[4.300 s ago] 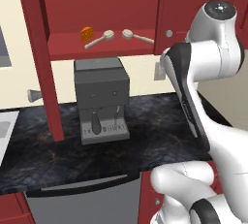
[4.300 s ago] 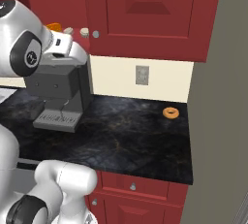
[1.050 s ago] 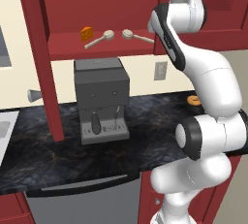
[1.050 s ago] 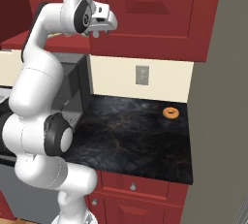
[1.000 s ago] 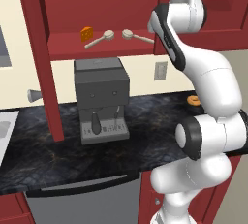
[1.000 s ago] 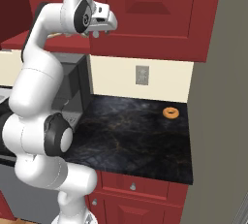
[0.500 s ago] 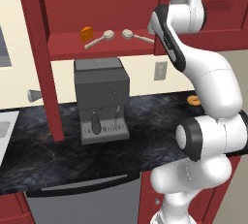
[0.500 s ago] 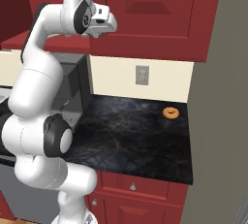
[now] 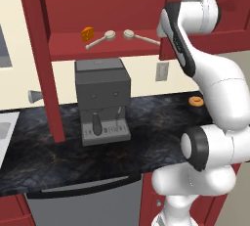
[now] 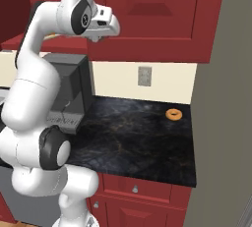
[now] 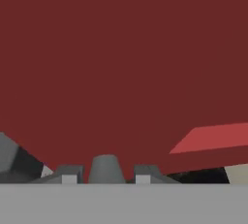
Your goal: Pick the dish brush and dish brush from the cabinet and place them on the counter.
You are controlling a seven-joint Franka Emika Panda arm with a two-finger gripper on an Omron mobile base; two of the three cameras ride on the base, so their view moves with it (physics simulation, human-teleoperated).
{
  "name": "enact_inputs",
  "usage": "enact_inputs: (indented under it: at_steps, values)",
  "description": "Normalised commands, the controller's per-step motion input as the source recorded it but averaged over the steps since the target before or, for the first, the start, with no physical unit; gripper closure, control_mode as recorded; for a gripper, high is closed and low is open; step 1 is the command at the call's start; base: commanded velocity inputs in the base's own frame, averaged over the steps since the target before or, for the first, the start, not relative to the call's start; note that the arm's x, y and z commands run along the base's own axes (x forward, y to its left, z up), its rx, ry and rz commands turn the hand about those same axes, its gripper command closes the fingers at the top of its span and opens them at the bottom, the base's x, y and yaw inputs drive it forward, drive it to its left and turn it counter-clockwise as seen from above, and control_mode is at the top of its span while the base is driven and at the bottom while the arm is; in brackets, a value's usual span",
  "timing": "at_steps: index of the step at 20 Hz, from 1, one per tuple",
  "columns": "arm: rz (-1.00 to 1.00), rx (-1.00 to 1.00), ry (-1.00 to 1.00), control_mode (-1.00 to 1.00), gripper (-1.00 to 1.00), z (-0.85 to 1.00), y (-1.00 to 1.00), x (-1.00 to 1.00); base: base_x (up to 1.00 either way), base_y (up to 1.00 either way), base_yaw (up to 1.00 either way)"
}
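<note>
Dish brushes both lie on the red shelf of the cabinet (image 9: 68, 50), to the right of the orange block (image 9: 87, 34). The nearer dish brush (image 9: 100, 40) lies just beside the block, its handle slanting back toward it. The farther dish brush (image 9: 139, 37) lies beyond that, head toward the block and handle running away to the right, its end at the edge of the cabinet door. Compared with a second ago, neither brush has moved relative to the block, so nothing has been lifted, but the arm has moved to the right and the right cabinet door has swung a little open with it. In the hand view the gripper (image 11: 105, 173) faces the outer face of the right cabinet door. Its fingertips (image 11: 69, 173) stand close on either side of a small grey stub, the cabinet door's knob. I cannot tell whether they actually pinch it or only flank it. If the grip holds, the next step is to pull the cabinet door further open by its knob.
</note>
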Motion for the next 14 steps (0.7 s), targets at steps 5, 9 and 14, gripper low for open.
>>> enact_inputs:
  at_steps: [5,9,14]
  values:
    - [0.0,0.0,0.0,-1.0,1.0,-0.2,-0.59,-0.81,0.0,0.0,0.0]
    - [0.0,0.0,0.05,-1.0,1.0,-0.13,-0.6,-0.71,0.0,0.0,0.0]
    - [0.0,0.0,0.09,-1.0,1.0,-0.08,-0.62,-0.65,0.0,0.0,0.0]
